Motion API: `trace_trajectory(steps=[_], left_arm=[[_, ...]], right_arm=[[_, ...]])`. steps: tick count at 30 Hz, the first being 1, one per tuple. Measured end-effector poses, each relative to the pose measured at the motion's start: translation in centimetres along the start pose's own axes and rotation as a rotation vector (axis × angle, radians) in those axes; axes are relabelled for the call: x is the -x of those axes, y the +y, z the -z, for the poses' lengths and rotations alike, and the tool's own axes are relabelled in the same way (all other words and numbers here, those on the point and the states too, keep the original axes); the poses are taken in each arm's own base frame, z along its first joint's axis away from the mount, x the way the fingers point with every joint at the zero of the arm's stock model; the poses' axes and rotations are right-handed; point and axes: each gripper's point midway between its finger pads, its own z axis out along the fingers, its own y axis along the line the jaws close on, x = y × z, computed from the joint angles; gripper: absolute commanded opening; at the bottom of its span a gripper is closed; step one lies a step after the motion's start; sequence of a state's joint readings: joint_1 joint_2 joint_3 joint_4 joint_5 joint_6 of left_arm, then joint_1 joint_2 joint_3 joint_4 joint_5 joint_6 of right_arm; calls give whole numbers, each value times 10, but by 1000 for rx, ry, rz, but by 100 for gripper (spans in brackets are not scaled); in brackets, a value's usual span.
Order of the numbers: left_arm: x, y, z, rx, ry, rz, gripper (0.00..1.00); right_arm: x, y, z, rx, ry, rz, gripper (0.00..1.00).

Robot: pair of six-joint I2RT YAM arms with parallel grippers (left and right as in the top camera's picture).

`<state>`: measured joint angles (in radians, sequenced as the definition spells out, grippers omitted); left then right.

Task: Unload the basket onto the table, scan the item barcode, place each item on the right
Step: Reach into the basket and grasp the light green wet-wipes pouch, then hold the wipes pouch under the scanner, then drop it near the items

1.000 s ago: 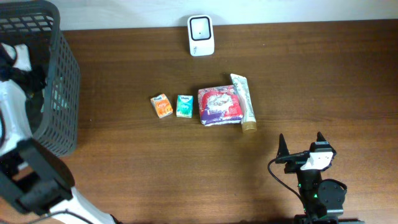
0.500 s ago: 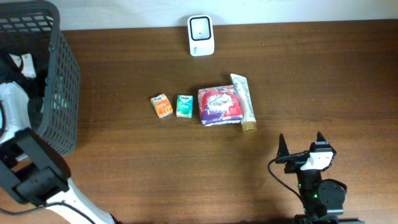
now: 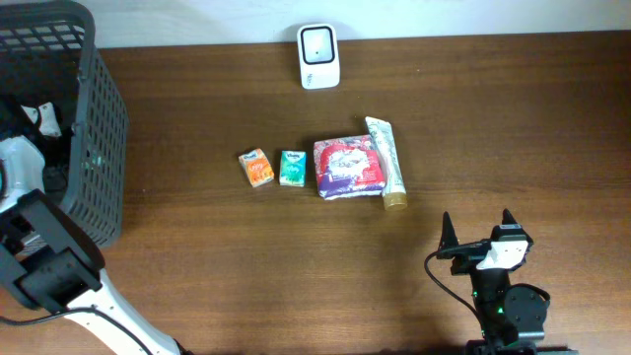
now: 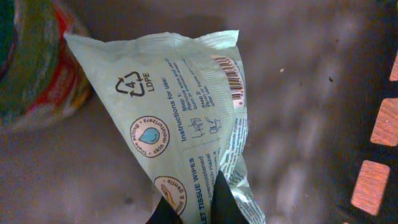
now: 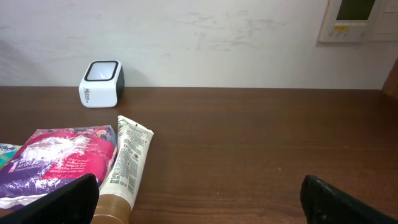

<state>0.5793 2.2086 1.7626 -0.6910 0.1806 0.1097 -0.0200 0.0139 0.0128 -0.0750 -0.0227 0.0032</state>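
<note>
In the left wrist view my left gripper (image 4: 193, 208) is shut on the near end of a pale green pack of wet tissue wipes (image 4: 180, 106) inside the basket. The pack's barcode (image 4: 233, 81) faces the camera near its far right edge. From overhead the left arm reaches into the dark mesh basket (image 3: 99, 128) at the table's left, and the pack is hidden there. The white scanner (image 3: 318, 56) stands at the back edge, also seen as the scanner (image 5: 101, 76) at far left. My right gripper (image 3: 478, 229) rests open and empty at the front right.
On the table's middle lie an orange packet (image 3: 257, 168), a green packet (image 3: 292, 168), a purple and pink pack (image 3: 347, 166) and a white tube (image 3: 386, 163). A colourful red and green round container (image 4: 31, 62) lies in the basket beside the wipes.
The left arm's wrist has shifted inside the basket toward the table's front. The right arm and the items on the table have not moved.
</note>
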Motion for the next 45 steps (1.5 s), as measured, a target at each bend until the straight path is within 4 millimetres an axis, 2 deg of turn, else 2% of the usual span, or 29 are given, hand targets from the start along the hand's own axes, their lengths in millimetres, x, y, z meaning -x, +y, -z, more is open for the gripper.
trace_trajectory(steps=[2, 4, 6, 7, 8, 10, 11, 12, 14, 15, 16, 18, 20, 21, 22, 25, 27, 29, 33, 35, 37, 41, 45], left_arm=[[-1, -3, 8, -10, 13, 36, 0], [13, -15, 31, -58, -37, 44, 0], [53, -40, 97, -147, -205, 6, 0], [72, -53, 139, -188, -304, -22, 0], [82, -61, 170, -204, -370, -38, 0], [99, -81, 251, -244, -536, -54, 0], [101, -87, 276, -255, -584, -58, 0], [104, -97, 303, -317, -630, 8, 0], [102, -115, 325, -434, -638, 87, 0], [100, -135, 333, -529, -622, 105, 0], [93, -173, 335, -642, -569, 91, 0], [80, -221, 333, -730, -508, 34, 0], [53, -288, 328, -813, -419, -66, 0], [37, -315, 319, -829, -357, -100, 0], [20, -340, 304, -818, -295, -128, 0], [-7, -379, 248, -705, -194, -161, 0], [-20, -395, 217, -638, -159, -181, 0], [-40, -414, 169, -548, -107, -212, 0], [-68, -443, 106, -495, -47, -263, 1], [-98, -458, 58, -465, 20, -296, 2], [-112, -460, 40, -451, 54, -307, 4], [-128, -457, 15, -416, 98, -314, 4], [-140, -448, 9, -381, 151, -316, 3]], right_arm=[[0, 0, 0, 0, 0, 0, 99], [0, 0, 0, 0, 0, 0, 99], [0, 0, 0, 0, 0, 0, 99], [0, 0, 0, 0, 0, 0, 99], [0, 0, 0, 0, 0, 0, 99], [0, 0, 0, 0, 0, 0, 99], [0, 0, 0, 0, 0, 0, 99], [0, 0, 0, 0, 0, 0, 99], [0, 0, 0, 0, 0, 0, 99], [0, 0, 0, 0, 0, 0, 99], [0, 0, 0, 0, 0, 0, 99], [0, 0, 0, 0, 0, 0, 99], [0, 0, 0, 0, 0, 0, 99], [0, 0, 0, 0, 0, 0, 99], [0, 0, 0, 0, 0, 0, 99], [0, 0, 0, 0, 0, 0, 99], [0, 0, 0, 0, 0, 0, 99], [0, 0, 0, 0, 0, 0, 99], [0, 0, 0, 0, 0, 0, 99], [0, 0, 0, 0, 0, 0, 99], [0, 0, 0, 0, 0, 0, 99], [0, 0, 0, 0, 0, 0, 99], [0, 0, 0, 0, 0, 0, 99]])
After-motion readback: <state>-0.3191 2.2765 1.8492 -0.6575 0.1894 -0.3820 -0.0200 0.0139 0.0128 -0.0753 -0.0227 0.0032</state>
